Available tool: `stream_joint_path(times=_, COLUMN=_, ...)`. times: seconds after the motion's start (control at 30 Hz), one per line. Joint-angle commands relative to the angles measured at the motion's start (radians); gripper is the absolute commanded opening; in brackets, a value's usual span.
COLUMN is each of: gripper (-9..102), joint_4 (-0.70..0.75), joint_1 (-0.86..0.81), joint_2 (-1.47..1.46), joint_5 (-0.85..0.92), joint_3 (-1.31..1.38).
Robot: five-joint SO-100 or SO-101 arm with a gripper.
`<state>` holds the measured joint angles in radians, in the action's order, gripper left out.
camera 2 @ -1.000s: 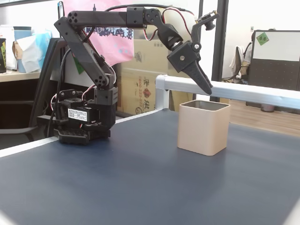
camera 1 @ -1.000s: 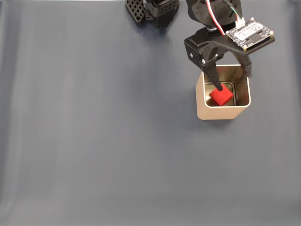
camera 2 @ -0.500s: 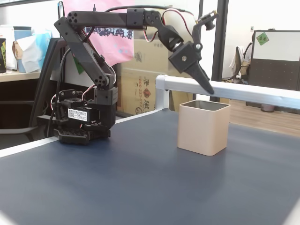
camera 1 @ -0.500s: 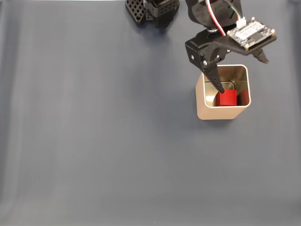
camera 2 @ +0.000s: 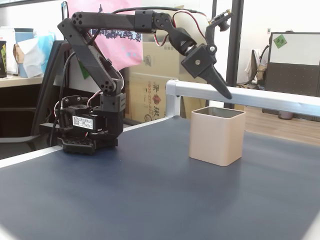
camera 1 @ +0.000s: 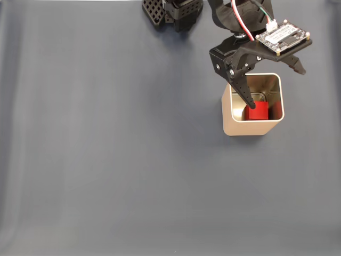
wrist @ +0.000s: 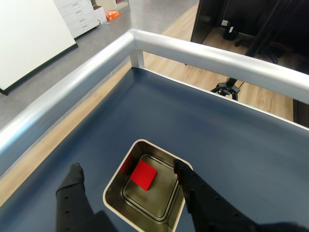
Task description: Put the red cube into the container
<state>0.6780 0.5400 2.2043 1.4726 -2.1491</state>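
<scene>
Now red cube (camera 1: pixel 259 111) inside container (camera 1: pixel 230 126)

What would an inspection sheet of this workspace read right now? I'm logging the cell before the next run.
Surface: dark blue mat, bare.
Job's things: red cube lies flat on the floor of the container; the container stands upright.
Clutter: nothing seen on the mat.
Grippers: gripper open above the container, fingers straddling its rim, holding nothing.
Cables: red and white wires run along the arm.
Surroundings: metal rail along the table edge; cardboard boxes behind the arm.
</scene>
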Motion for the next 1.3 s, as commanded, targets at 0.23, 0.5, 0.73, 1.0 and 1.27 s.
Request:
stream_joint_path(times=0.23, gripper=3, joint_4=-0.023, joint_1=-0.087, joint_2=0.069, joint_5=0.011, joint_3=0.006)
stream_joint_path(times=0.5, gripper=0, joint_4=-0.038, joint_1=-0.337, joint_2=0.183, joint_5=0.077, joint_3=-0.098)
stream_joint_path(times=0.73, gripper=0, joint_4=-0.074, joint_1=-0.574, joint_2=0.419, joint_5=0.152, joint_3=-0.353)
stream_joint_path(times=1.0, gripper=0, joint_4=0.012, joint_1=-0.686, joint_2=0.859, joint_5=0.155, joint_3=-0.753)
stream_joint_path(times=1.27, gripper=0, joint_4=0.141, joint_1=-0.666, joint_2=1.014, joint_5=0.166, joint_3=-0.923)
